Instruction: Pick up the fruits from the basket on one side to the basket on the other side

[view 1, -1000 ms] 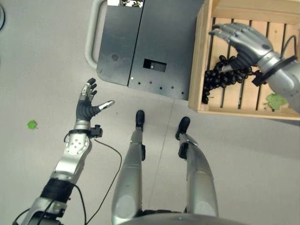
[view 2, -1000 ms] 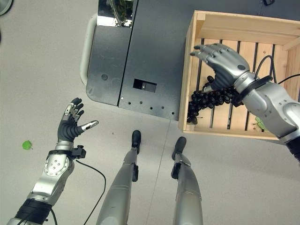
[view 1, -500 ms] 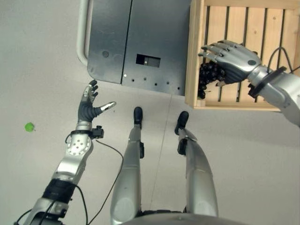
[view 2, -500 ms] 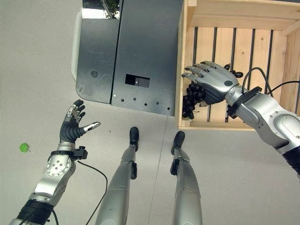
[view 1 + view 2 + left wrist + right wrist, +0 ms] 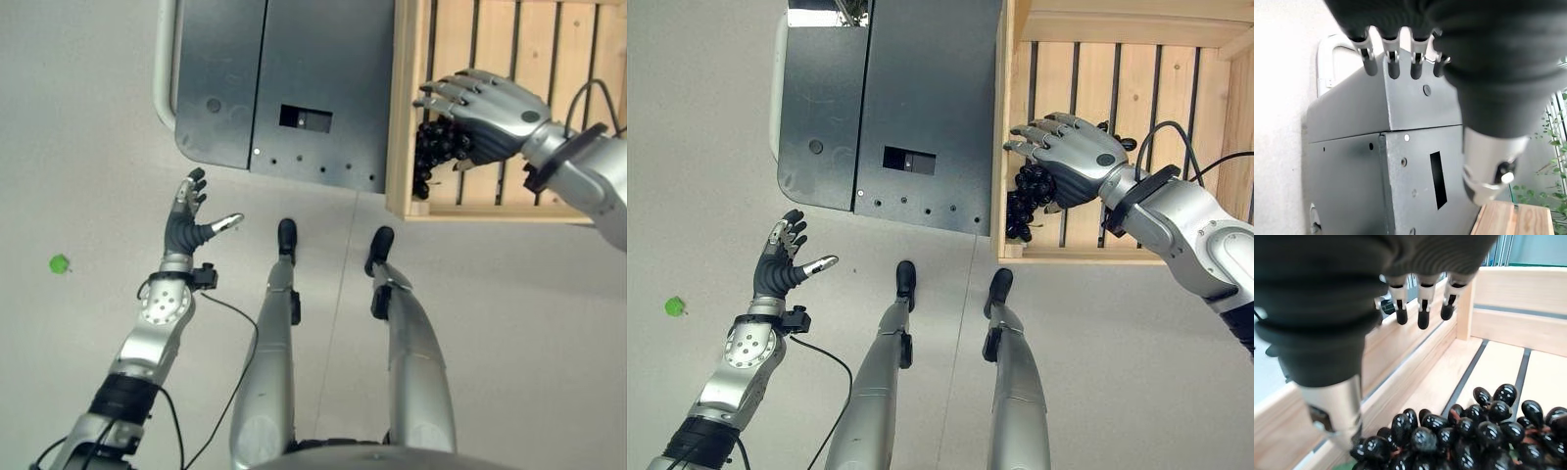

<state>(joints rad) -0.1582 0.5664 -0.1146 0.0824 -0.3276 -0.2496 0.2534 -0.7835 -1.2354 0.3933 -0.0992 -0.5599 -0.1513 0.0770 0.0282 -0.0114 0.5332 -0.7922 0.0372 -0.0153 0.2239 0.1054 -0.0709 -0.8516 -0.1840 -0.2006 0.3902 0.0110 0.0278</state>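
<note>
Over grapes (image 5: pixel 1024 201): R hand (image 5: pixel 1068 168), open.

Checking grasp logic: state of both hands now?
Left hand: open, holding nothing.
Right hand: open, fingers straight above the black grapes in the wooden crate.

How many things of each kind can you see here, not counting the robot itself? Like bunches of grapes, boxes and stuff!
Bunches of dark grapes: 1, under the right hand
Wooden crates: 1
Dark grey metal cabinets: 1
Small green bits on the floor: 1
Total: 4 things. The left hand is open and holds nothing.
</note>
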